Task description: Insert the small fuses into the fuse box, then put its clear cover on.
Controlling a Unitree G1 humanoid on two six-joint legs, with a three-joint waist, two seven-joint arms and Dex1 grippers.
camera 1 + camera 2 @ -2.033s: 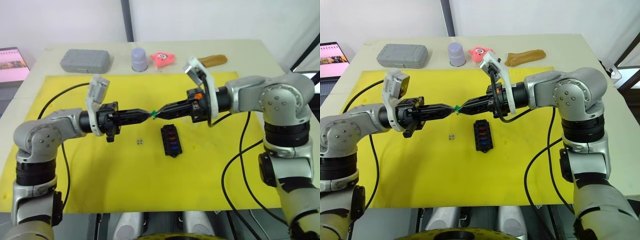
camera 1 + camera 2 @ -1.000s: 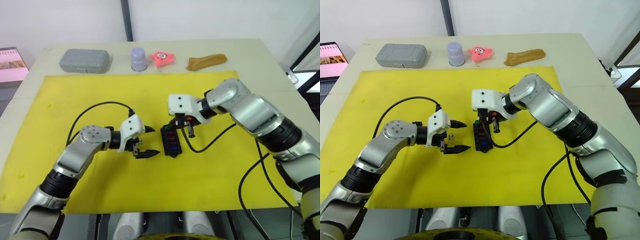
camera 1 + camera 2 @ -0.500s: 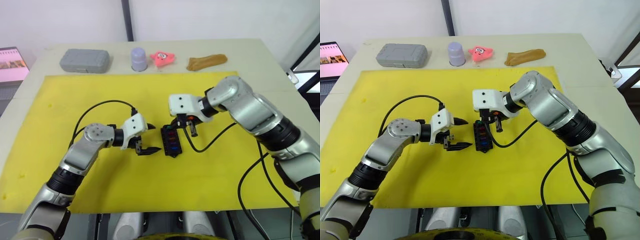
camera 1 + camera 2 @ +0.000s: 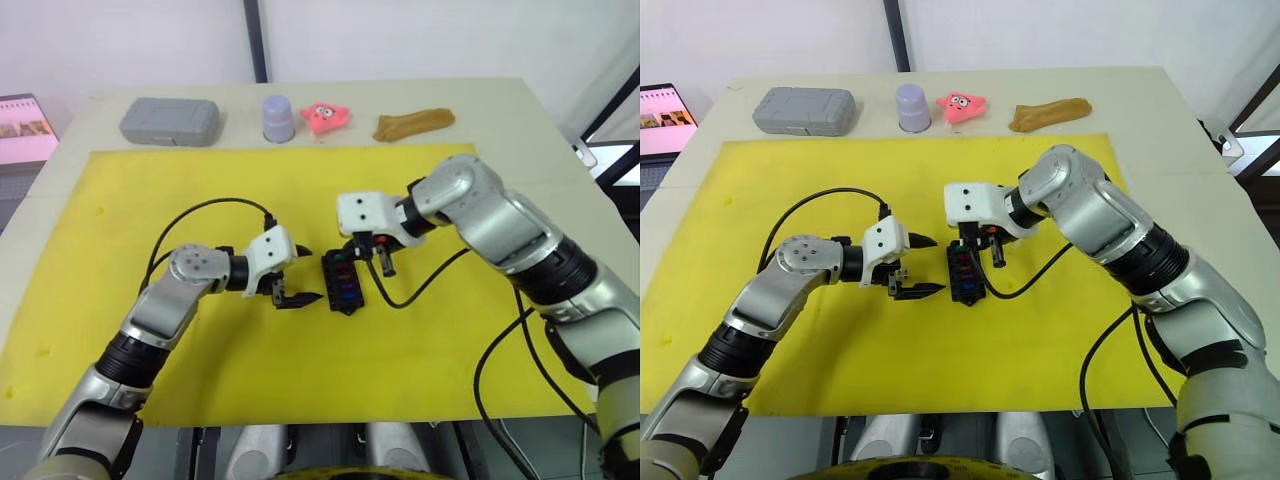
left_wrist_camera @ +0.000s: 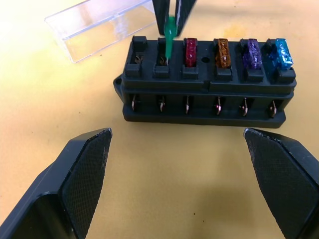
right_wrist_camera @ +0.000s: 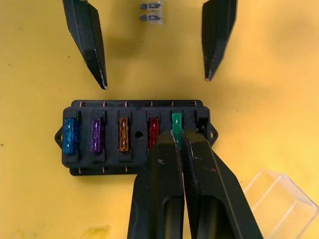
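The black fuse box [image 4: 342, 283] lies on the yellow mat [image 4: 200, 190]. Blue, purple, orange and red small fuses sit in its slots [image 6: 123, 134]. My right gripper [image 6: 179, 139] is shut on a green fuse [image 5: 170, 37], holding it upright at the mouth of the slot beside the red one. One end slot is empty. My left gripper [image 4: 295, 275] stands open just left of the box, its fingers [image 5: 84, 169] apart and touching nothing. A small grey fuse [image 6: 151, 12] lies on the mat behind the left gripper. The clear cover [image 5: 99, 27] lies beside the box on its right side.
Along the table's far edge stand a grey case [image 4: 170, 121], a lilac cup [image 4: 278, 118], a pink toy [image 4: 325, 116] and a brown object [image 4: 413, 123]. A laptop [image 4: 25, 130] sits at the far left. Cables trail from both wrists.
Two seconds ago both grippers met in mid-air at the green fuse. The right gripper then carried it down to the box. The left gripper opened and lowered beside the box, edging closer.
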